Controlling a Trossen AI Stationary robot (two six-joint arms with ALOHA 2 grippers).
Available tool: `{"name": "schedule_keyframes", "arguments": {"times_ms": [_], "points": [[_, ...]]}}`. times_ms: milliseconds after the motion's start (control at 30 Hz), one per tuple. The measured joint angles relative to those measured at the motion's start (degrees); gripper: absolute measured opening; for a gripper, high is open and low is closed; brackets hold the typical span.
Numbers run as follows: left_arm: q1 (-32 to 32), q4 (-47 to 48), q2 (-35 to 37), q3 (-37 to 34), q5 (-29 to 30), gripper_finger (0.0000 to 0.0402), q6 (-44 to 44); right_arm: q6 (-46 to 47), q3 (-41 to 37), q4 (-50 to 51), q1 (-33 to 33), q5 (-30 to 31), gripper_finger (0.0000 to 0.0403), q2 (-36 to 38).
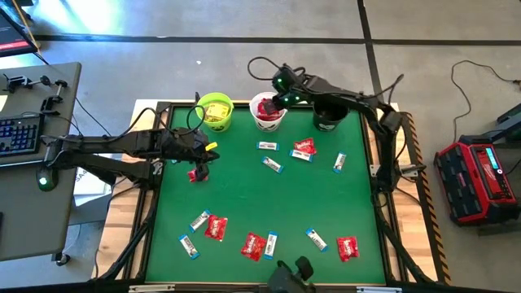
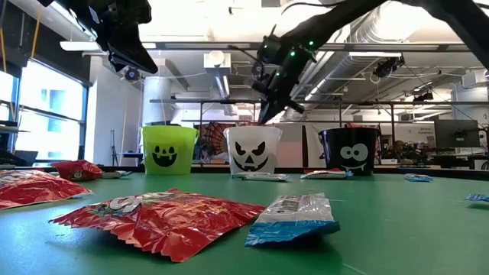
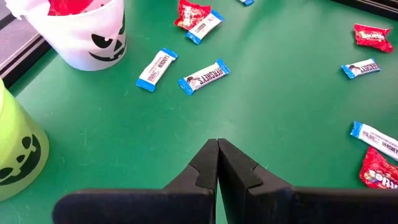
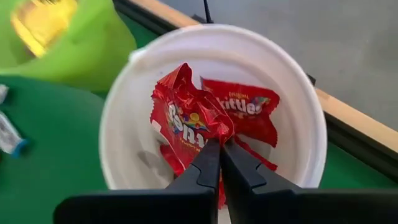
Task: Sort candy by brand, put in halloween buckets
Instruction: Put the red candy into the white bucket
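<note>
Holding red packet [image 4: 189, 124] over white bucket [image 4: 298, 112]

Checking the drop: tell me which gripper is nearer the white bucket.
Right. The right gripper hangs directly over the white bucket, shut on a red packet. The left gripper is off to the side, nearer the lime green bucket.
</note>
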State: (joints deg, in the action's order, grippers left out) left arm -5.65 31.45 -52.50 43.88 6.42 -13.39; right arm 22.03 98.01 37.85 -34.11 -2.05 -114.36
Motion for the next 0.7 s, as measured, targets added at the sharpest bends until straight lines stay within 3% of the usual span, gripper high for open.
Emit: {"name": "schedule_keyframes", "arguments": {"times_ms": [267,600,700], "points": [[0.00,0.54,-0.01,0.00,-0.03,0.0000,0.02,-2.89,0.65,2.66,0.00,0.87,0.0014,-1.27],[0.00,0.79,-0.01,-0.01,-1.36,0.0000,0.04,-4.56,1.00,5.27,0.52,2.17,0.0110,-1.27],[0.00,1.25,0.01,0.00,-1.80,0.0000,0.06,-5.14,3.42,8.21,1.36,3.69,0.0122,-1.27]]}}
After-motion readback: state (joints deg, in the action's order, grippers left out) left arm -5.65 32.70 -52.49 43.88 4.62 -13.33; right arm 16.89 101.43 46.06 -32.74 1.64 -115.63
